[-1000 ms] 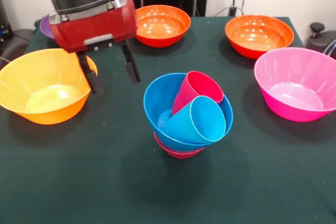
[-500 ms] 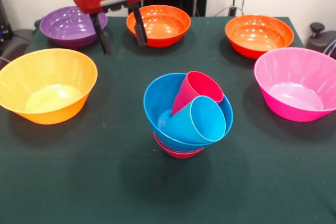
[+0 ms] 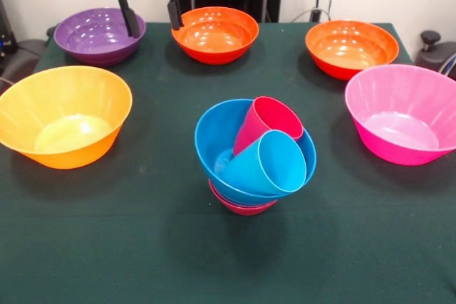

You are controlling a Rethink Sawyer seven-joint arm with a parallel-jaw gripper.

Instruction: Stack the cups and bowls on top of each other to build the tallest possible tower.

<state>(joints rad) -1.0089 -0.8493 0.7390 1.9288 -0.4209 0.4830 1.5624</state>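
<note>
The tower (image 3: 254,158) stands at the table's middle: a small red bowl (image 3: 242,206) at the bottom, a mid-sized blue bowl (image 3: 214,140) on it. Inside that bowl the crimson red cup (image 3: 267,120) and the light blue cup (image 3: 267,163) lie tilted, mouths toward the camera. My gripper (image 3: 151,21) is open and empty, raised at the far left, between the purple bowl (image 3: 96,35) and an orange bowl (image 3: 215,33), well away from the tower.
A second orange bowl (image 3: 351,48) sits at the far right. A large pink bowl (image 3: 402,113) is on the right and a large yellow-orange bowl (image 3: 63,115) on the left.
My gripper has drawn back toward the far side of the table, away from the yellow-orange bowl. It stays open. The bowls and cups have not moved.
</note>
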